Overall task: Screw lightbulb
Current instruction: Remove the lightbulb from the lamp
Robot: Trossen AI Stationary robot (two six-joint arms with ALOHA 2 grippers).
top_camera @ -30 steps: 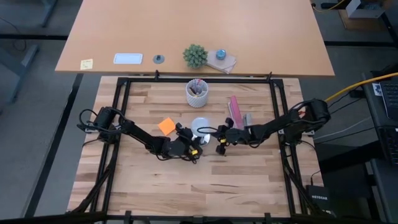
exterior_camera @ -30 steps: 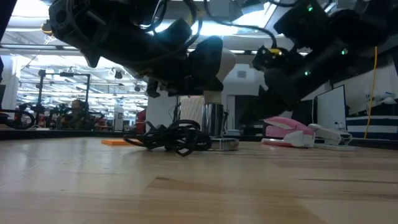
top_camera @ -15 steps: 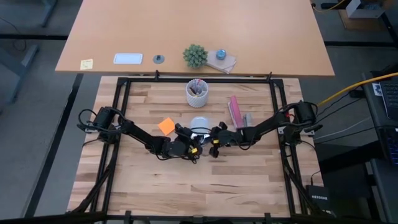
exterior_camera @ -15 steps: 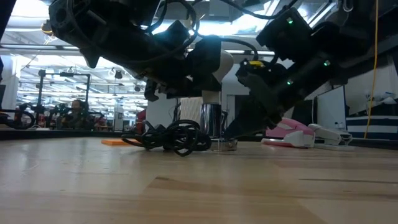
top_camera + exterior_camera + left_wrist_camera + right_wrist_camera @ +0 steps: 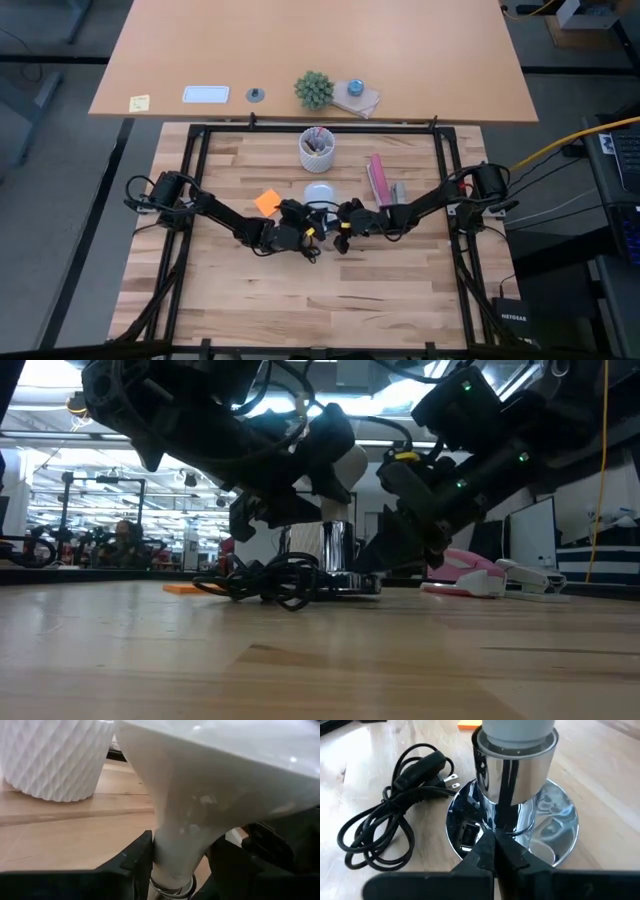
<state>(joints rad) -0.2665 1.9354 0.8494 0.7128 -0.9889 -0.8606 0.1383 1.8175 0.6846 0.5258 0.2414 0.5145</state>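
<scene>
The white funnel-shaped lightbulb [image 5: 320, 192] is over the round silvery fitting [image 5: 512, 795], which stands on its mirror base on the table. The bulb tilts in the low view [image 5: 340, 455]. My left gripper [image 5: 308, 216] holds the bulb, part open, from the table's left. My right gripper [image 5: 337, 222] is shut, low at the fitting's base from the right, and also shows in its wrist view [image 5: 495, 852]. The fitting's black cord [image 5: 395, 820] lies coiled on the table beside it. My left gripper pinches the bulb's narrow neck [image 5: 175, 855] between its two fingers [image 5: 132, 862], just above the greyish base. The bulb's wide end stands above the fingers, tilted. My right gripper's shut fingertips [image 5: 487, 851] lie at the near rim of the fitting's mirror base [image 5: 470, 837], slanting down from the table's right; whether they press on it I cannot tell.
A white patterned cup of pens [image 5: 318, 148] stands beyond the fitting. An orange note [image 5: 267, 203] lies to its left, and a pink stapler [image 5: 378, 178] to its right. A bigger desk with a small plant [image 5: 314, 89] lies past the far edge.
My right gripper has gone toward the table's left and down to the fitting's base. My left gripper has turned, and the bulb has gone from upright to tilted, its wide end shifted toward the far edge.
</scene>
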